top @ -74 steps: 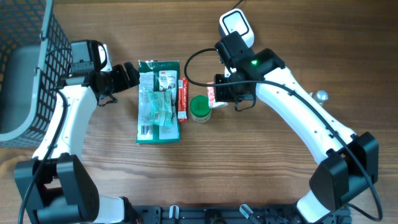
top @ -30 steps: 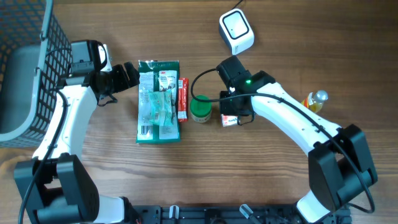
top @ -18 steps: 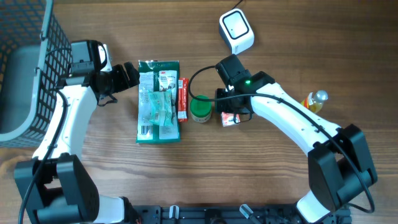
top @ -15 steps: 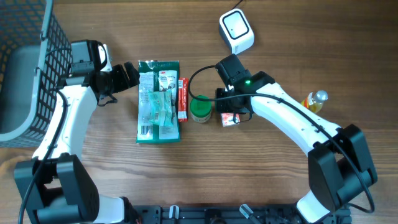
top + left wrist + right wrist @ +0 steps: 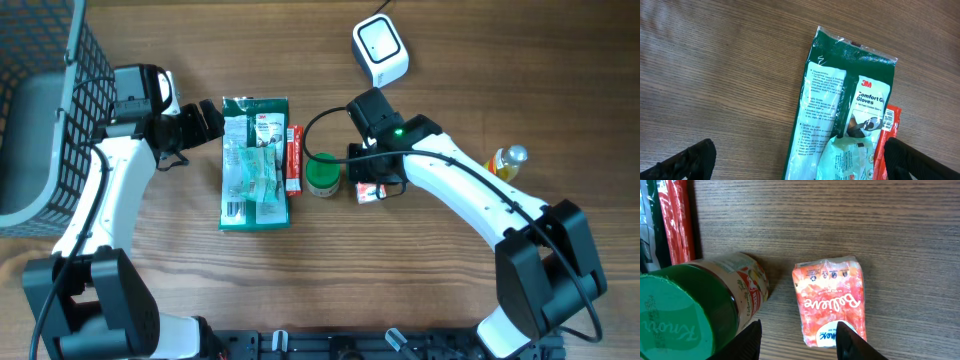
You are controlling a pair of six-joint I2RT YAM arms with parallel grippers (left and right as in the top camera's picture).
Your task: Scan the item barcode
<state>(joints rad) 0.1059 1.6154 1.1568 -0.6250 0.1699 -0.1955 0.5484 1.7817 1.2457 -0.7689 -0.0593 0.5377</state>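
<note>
Right pincer [image 5: 799,339] spread, not pinching anything. Orange Believe tissue pack [image 5: 830,300] lies flat on wooden table [image 5: 900,240], between and just ahead of fingertips. Green-lidded Knorr jar [image 5: 685,315] just beside one finger, on gloves side. Barcode scanner [image 5: 380,48] well apart from this pincer.

Left pincer [image 5: 800,165] spread wide over 3M Comfort Gloves pack [image 5: 840,100]. Red packet [image 5: 887,130] near one fingertip.

The right pincer [image 5: 799,342] has brought the Believe packet [image 5: 830,300] beside the Knorr jar [image 5: 690,315], laid it on the worktop [image 5: 915,230] and spread its jaws.
</note>
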